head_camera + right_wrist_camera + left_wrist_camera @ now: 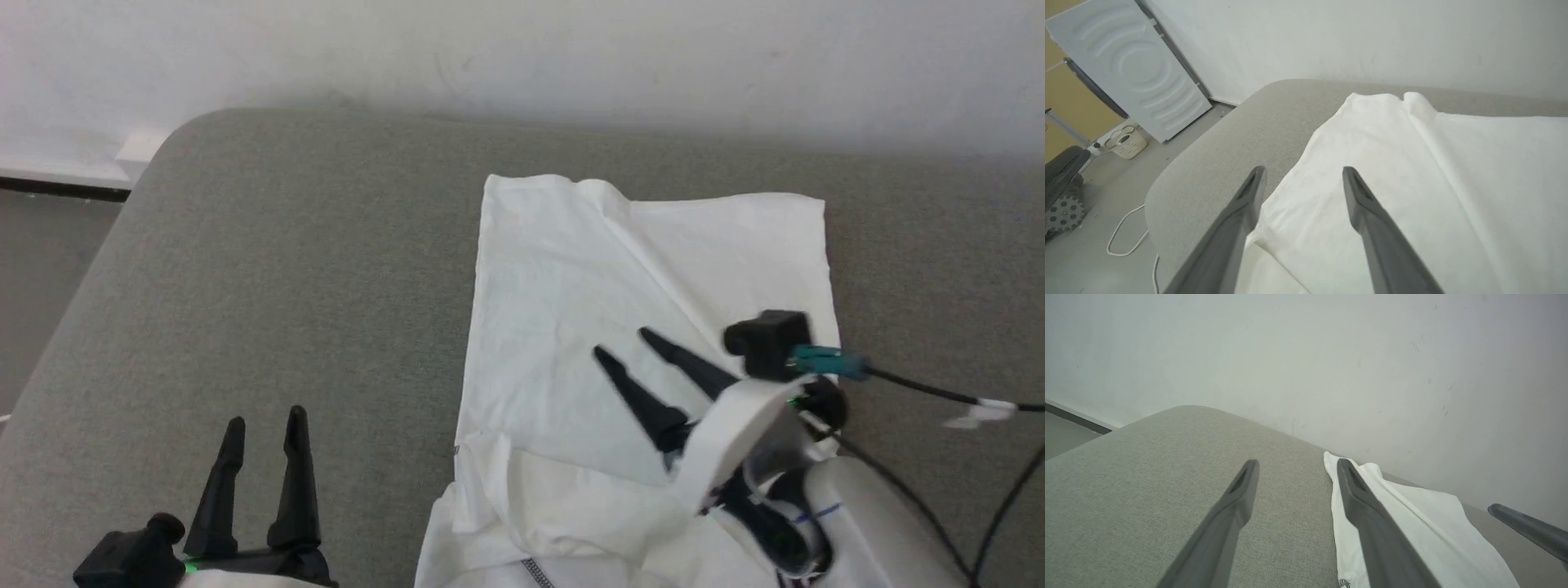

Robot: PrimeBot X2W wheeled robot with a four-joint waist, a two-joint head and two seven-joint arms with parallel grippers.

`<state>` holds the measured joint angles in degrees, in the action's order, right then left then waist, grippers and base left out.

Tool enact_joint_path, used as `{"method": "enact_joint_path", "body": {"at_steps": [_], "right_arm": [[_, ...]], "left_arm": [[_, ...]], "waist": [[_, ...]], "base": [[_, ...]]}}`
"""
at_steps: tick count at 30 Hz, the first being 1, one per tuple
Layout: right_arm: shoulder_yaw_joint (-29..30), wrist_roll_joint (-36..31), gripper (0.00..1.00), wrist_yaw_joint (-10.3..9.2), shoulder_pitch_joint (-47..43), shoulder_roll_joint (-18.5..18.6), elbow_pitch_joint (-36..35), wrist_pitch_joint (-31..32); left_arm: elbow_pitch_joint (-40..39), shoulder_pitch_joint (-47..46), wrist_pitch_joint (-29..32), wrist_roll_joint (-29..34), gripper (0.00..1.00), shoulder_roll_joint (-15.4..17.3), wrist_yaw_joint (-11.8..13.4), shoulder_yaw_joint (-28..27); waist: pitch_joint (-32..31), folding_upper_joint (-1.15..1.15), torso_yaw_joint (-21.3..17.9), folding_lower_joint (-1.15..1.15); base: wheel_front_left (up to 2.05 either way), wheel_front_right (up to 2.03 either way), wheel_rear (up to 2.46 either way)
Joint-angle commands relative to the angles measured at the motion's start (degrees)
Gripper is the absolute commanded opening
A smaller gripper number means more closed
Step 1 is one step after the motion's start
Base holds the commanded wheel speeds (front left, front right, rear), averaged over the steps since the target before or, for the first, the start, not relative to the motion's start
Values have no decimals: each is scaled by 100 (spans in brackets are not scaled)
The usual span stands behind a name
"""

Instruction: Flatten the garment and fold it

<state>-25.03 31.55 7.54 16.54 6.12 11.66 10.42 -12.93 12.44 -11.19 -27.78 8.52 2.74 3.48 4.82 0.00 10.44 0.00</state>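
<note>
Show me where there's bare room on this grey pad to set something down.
Widest: the grey pad left of the garment, out to its rounded corner, beyond the left gripper. A narrower strip runs between garment and wall. Crowded on the right: the right gripper hangs over the garment, cables beside it.
</note>
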Motion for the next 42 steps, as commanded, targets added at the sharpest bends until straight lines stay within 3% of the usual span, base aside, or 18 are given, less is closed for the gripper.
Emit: {"method": "enact_joint_path", "body": {"at_steps": [1,8,14,25,34,38,42], "right_arm": [[362,-129,100,-5,-206,47,-243,-72],[2221,-715,100,-5,-1177,-184,-1687,-187],[3053,-705,100,-5,-1912,-318,-2480,-481],[3378,-300,100,-5,-2450,-323,-2103,-1690],[3296,-384,100,-5,-2433,-324,-1714,-2056],[3407,-557,100,-5,-2228,-324,-1749,-2098],[3479,-885,100,-5,-1922,-324,-1918,-2054]], "left_arm": [[-65,-11,-38,28,100,40,46,-28],[-206,19,-58,72,100,98,66,-36],[-194,77,-105,174,100,182,87,-60],[-28,131,-250,246,100,185,55,-97],[157,-135,-346,376,100,190,-54,-167],[135,-622,-266,467,100,459,-178,-207],[42,-1544,170,544,100,964,-400,-237]], "waist": [[-62,0,-163,0],[-95,0,-395,0],[-61,0,-579,0],[49,0,-853,0],[349,0,-989,0],[595,0,-1011,0],[953,0,-994,0]], "base": [[0,0,0],[0,0,0],[0,0,0],[0,0,0],[0,0,0],[0,0,0],[0,0,0]]}}
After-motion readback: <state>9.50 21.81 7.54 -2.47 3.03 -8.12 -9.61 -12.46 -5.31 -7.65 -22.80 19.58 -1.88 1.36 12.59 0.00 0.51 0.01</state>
